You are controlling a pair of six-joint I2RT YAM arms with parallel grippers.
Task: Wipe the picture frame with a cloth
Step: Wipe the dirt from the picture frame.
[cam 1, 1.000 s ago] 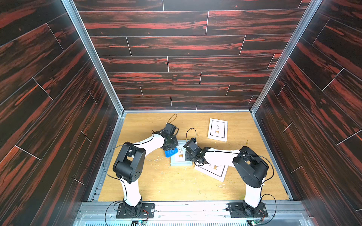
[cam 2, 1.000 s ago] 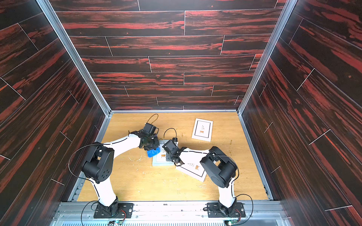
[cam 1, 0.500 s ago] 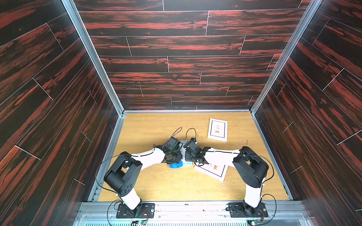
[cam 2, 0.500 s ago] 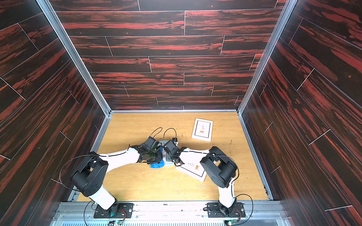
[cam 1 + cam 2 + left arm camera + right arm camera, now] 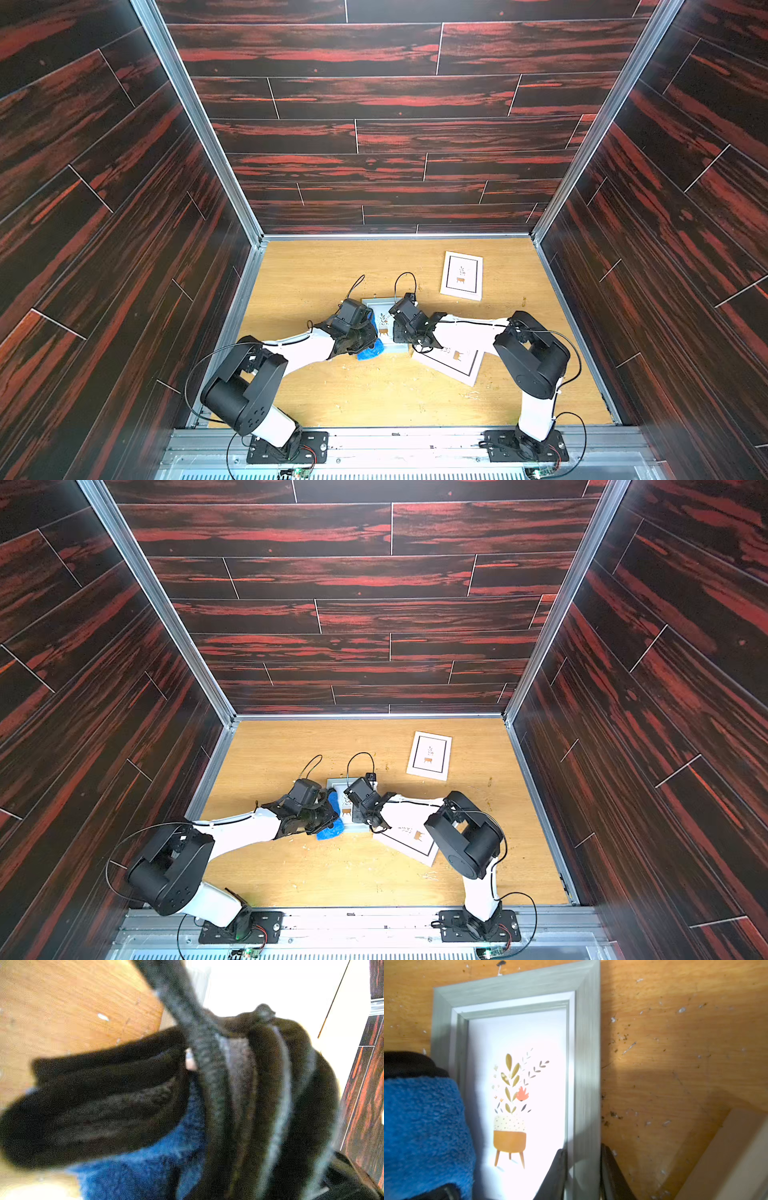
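The wiping step is going on. The left hand [image 5: 362,337] is squeezed shut on the cloth [image 5: 423,1126], which is bunched into a blue lump. The cloth sits on the picture frame [image 5: 586,1053], over the grey edge nearest the left arm. The right hand [image 5: 583,1176] is clamped on the right long edge, a finger on each side of it. The frame lies flat on the bench [image 5: 324,270] and should not slide.

Next, I think the cloth must rub across the middle, pressing softly. The right hand stands in the way on that side. A white picture at the back [image 5: 462,275] lies well apart. A white picture under the right arm [image 5: 455,363] lies just beside the frame.
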